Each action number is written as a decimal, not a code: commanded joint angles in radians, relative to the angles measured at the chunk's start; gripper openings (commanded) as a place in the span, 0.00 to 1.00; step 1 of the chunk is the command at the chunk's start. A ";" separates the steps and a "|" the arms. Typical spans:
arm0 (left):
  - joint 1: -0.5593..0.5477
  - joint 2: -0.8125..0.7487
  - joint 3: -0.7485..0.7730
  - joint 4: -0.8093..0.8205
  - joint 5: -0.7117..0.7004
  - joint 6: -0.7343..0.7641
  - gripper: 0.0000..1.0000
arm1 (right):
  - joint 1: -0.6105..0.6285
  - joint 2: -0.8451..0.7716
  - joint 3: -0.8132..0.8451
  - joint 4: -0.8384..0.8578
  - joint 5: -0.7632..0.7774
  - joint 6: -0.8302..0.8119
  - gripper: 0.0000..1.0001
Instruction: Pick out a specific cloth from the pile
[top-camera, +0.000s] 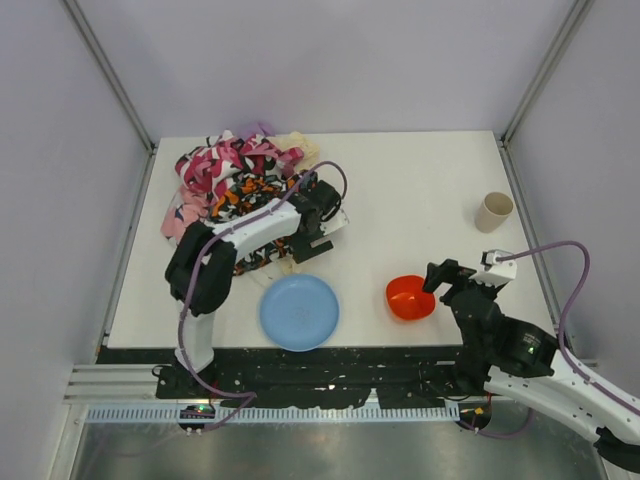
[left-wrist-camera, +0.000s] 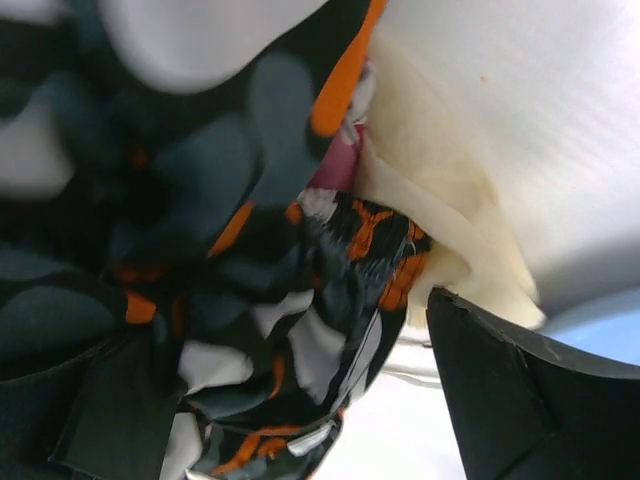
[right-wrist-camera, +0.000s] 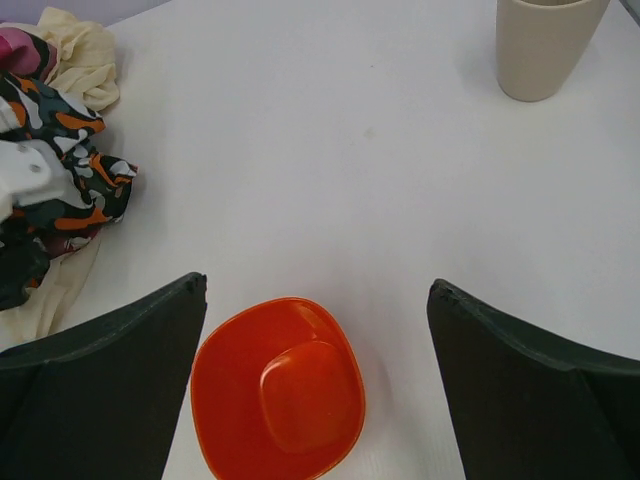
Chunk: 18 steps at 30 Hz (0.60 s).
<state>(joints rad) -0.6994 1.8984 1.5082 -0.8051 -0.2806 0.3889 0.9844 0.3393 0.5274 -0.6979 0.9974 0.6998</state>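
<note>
The pile (top-camera: 240, 190) of pink-patterned, orange-black patterned and cream cloths lies at the table's far left. Only a small lilac edge of the cloth (top-camera: 263, 129) peeks out at the pile's far side. My left gripper (top-camera: 322, 215) is pushed into the pile's right edge. In the left wrist view its jaws stand wide, the left gripper (left-wrist-camera: 310, 420) open, with a fold of orange-black fabric (left-wrist-camera: 330, 300) hanging between them and cream fabric (left-wrist-camera: 440, 190) just beyond. My right gripper (top-camera: 440, 278) hovers open at the near right, far from the pile (right-wrist-camera: 60, 170).
A blue plate (top-camera: 299, 311) lies just in front of the pile, close to the left arm. An orange bowl (right-wrist-camera: 277, 385) sits below the right gripper (right-wrist-camera: 318, 285), between its fingers. A beige cup (top-camera: 493, 211) stands at the far right.
</note>
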 joint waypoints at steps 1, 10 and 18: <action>0.024 0.128 0.072 -0.109 -0.100 0.146 1.00 | 0.000 -0.057 -0.010 0.061 0.004 -0.036 0.95; 0.112 0.341 0.271 -0.275 -0.025 0.065 1.00 | 0.000 -0.106 -0.020 0.064 0.012 -0.046 0.95; 0.112 0.384 0.366 -0.336 0.052 -0.039 0.90 | 0.000 -0.137 -0.021 0.041 0.018 -0.029 0.95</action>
<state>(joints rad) -0.5953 2.2608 1.8389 -1.0981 -0.2874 0.4084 0.9844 0.2283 0.5095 -0.6666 0.9932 0.6678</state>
